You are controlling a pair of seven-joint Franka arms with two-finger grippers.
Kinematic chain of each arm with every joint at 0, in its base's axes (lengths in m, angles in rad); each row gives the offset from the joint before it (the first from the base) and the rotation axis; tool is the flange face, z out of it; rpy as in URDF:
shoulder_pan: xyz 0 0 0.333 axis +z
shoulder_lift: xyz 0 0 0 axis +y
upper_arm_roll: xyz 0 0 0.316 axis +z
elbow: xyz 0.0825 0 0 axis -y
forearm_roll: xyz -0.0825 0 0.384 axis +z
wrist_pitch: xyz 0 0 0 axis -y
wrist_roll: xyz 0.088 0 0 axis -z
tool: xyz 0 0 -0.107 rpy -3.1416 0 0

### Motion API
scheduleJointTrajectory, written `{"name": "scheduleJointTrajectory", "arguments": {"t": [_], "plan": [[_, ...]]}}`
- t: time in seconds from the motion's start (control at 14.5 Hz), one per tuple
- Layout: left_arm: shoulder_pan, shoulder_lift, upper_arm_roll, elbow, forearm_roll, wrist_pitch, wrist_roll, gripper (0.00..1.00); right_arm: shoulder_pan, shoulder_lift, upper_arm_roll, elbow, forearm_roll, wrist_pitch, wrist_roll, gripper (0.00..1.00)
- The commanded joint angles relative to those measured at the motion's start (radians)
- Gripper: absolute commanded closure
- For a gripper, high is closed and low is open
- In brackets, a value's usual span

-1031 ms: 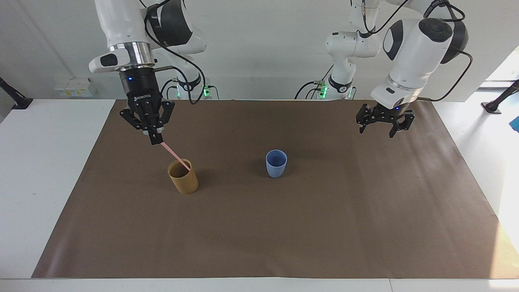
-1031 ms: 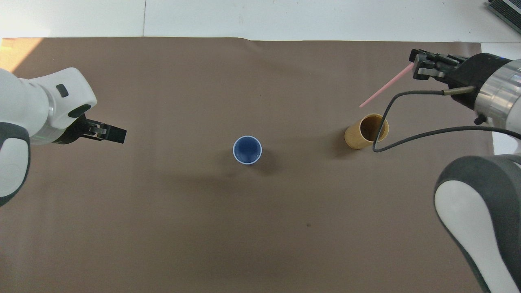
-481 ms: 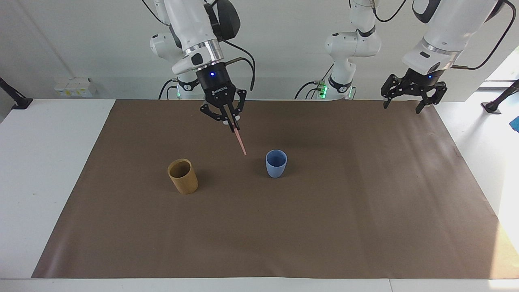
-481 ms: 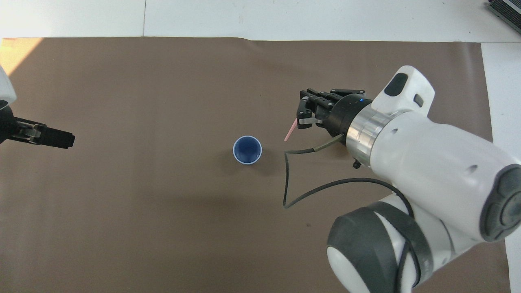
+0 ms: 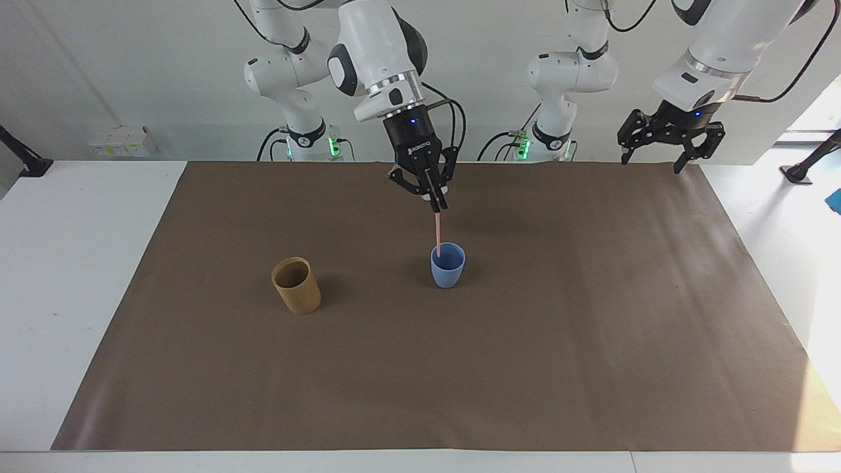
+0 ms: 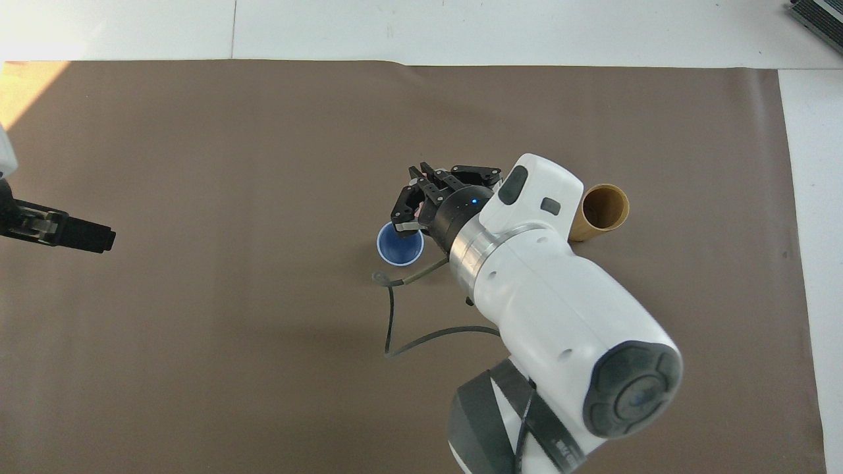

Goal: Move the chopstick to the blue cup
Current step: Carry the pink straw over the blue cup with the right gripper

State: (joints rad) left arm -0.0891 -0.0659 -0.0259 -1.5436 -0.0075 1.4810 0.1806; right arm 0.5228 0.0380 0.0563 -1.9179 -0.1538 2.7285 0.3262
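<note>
Brown paper mat (image 5: 420,368) covers a white table (image 5: 72,276), w/ white wall at the robots' end. Right gripper (image 5: 435,205) hangs over the small light-blue tapered cup (image 5: 448,265), fingertips pinched together on the top end of the thin pale pink chopstick (image 5: 437,233). Stick hangs nearly upright straight below the claw; its lower tip sits at the cup's rim on the side away from the robots, prob. just inside the mouth, though contact w/ the cup can't be judged. In the overhead view the right gripper (image 6: 411,214) overlaps the blue cup (image 6: 400,244) rim & hides the stick. Taller tan-brown cylindrical cup (image 5: 296,285) stands well apart from the claw, toward the right arm's end of the table. Left gripper (image 5: 663,148) waits raised over the mat's edge at the left arm's end, fingers spread wide, holding nothing.
</note>
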Motion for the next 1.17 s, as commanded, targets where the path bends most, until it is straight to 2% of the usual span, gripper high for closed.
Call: {"name": "scheduleJointTrajectory", "arguments": {"t": [0.0, 0.14, 0.41, 0.55, 0.69, 1.03, 1.1], "plan": [[0.045, 0.011, -0.003, 0.054, -0.037, -0.01, -0.007, 0.0, 0.016, 0.034, -0.004, -0.006, -0.093, 0.03, 0.106, 1.0], [0.064, -0.005, 0.0, 0.002, -0.048, 0.027, -0.01, 0.0, 0.022, 0.033, -0.004, -0.027, -0.093, 0.026, 0.109, 1.0], [0.074, 0.0, 0.0, 0.007, -0.049, 0.022, -0.01, 0.0, 0.037, 0.058, -0.006, -0.044, -0.093, 0.03, 0.111, 1.0], [0.066, -0.005, 0.0, 0.0, -0.046, 0.01, -0.003, 0.0, 0.04, 0.085, -0.006, -0.043, -0.093, 0.031, 0.111, 0.8], [0.066, -0.008, 0.0, -0.003, -0.045, 0.008, -0.003, 0.0, 0.037, 0.085, -0.006, -0.043, -0.092, 0.028, 0.122, 0.66], [0.063, -0.006, -0.002, -0.001, -0.045, 0.008, -0.004, 0.0, 0.034, 0.109, -0.006, 0.0, -0.086, 0.027, 0.292, 0.45], [0.063, -0.006, -0.002, 0.0, -0.045, 0.008, -0.006, 0.0, 0.031, 0.111, -0.006, 0.002, -0.086, 0.026, 0.3, 0.18]]}}
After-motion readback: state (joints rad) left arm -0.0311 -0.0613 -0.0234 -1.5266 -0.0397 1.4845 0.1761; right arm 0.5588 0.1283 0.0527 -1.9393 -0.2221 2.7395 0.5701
